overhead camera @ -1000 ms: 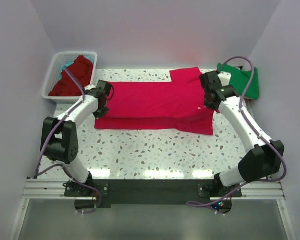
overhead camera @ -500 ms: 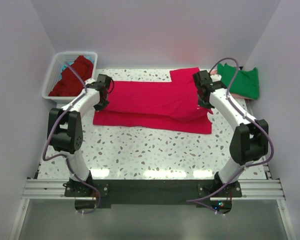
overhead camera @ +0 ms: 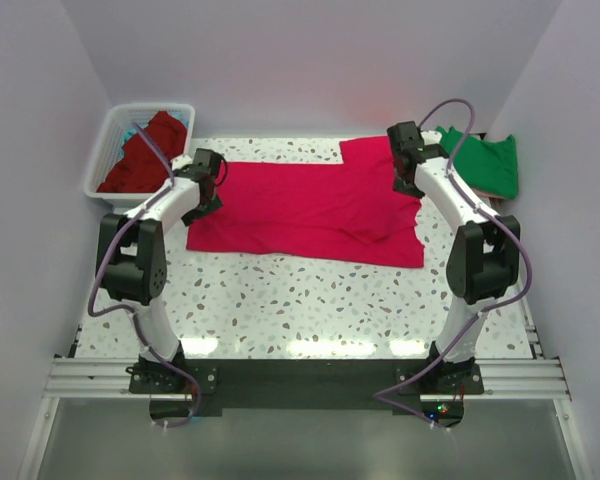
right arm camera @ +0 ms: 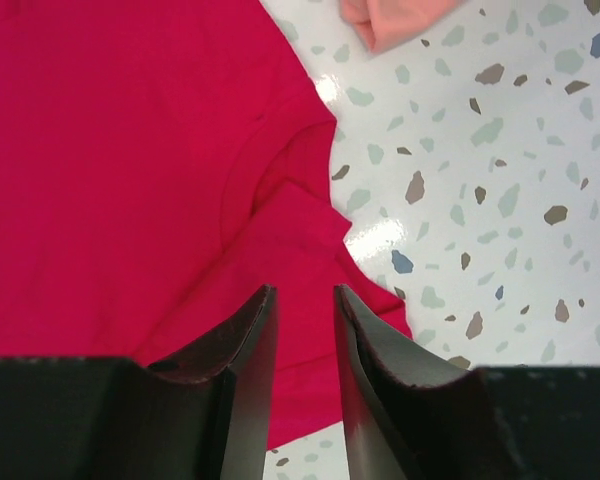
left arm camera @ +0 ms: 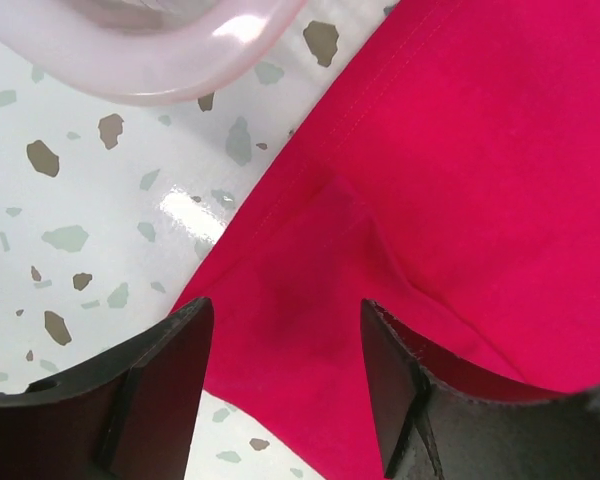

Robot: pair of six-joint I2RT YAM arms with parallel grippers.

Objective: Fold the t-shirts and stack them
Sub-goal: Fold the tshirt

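I count five t-shirts. One bright crimson-pink cotton t-shirt [overhead camera: 310, 210] lies spread across the far half of the table, part folded, with its lower layer showing along the near edge. One dark red t-shirt [overhead camera: 145, 150] is heaped in the white slatted plastic basket [overhead camera: 100, 165] at the far left corner, and a sliver of a teal shirt [overhead camera: 130, 131] peeks out beside it. One green t-shirt [overhead camera: 485, 165] lies at the far right edge. On the right wrist view, the corner of a salmon-pink shirt [right arm camera: 400, 18] lies on the table just beyond the crimson collar.

There are two arms with two pincers. The left gripper [left arm camera: 285, 330] hangs over the crimson shirt's left hem with its jaws well apart, gripping nothing, and the basket rim is close by. The right gripper [right arm camera: 305, 310] sits over the collar end with a narrow gap between its jaws and nothing pinched in it.

The surface is a white speckled terrazzo-pattern tabletop [overhead camera: 310, 300], glossy under the lights, boxed in by plain pale walls [overhead camera: 310, 60]. Purple cables [overhead camera: 460, 105] loop off both arms, and the right one arches over the green shirt. The right arm's links cover part of the crimson shirt's right edge from above.
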